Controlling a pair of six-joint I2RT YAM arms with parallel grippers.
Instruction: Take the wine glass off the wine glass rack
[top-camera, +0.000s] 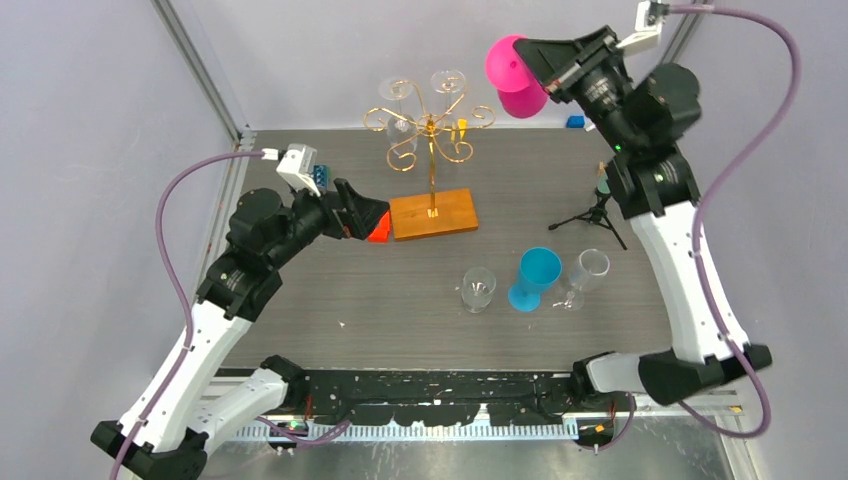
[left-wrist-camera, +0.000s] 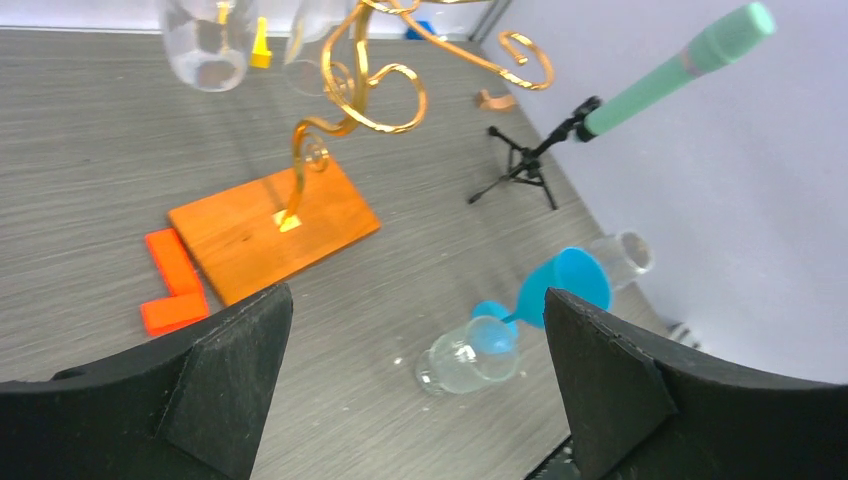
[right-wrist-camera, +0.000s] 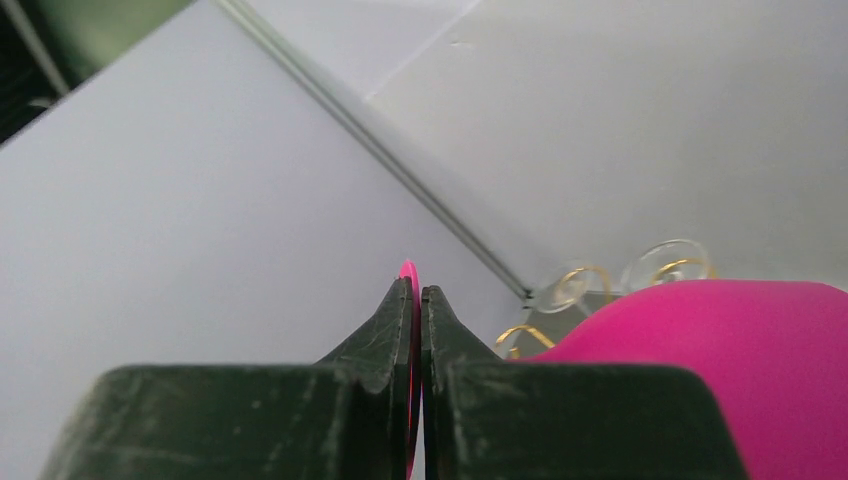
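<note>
The wine glass rack (top-camera: 430, 128) is a gold wire stand on an orange-brown wooden base (top-camera: 433, 213) at mid-table. Two clear glasses (top-camera: 398, 96) hang upside down from its scroll arms. A pink wine glass (top-camera: 515, 78) is held in the air to the upper right of the rack, apart from it. My right gripper (right-wrist-camera: 412, 290) is shut on the thin pink foot of that glass; its bowl (right-wrist-camera: 720, 380) fills the lower right of the right wrist view. My left gripper (left-wrist-camera: 415, 296) stands open and empty, high above the table near the left end of the rack's base (left-wrist-camera: 270, 232).
A blue wine glass (top-camera: 535, 276) stands at front right between two clear glasses (top-camera: 478, 289) (top-camera: 588, 272) on the table. A small tripod holding a teal microphone (top-camera: 600, 205) stands at the right. An orange block (left-wrist-camera: 172, 283) lies by the base's left end. Walls enclose the back and sides.
</note>
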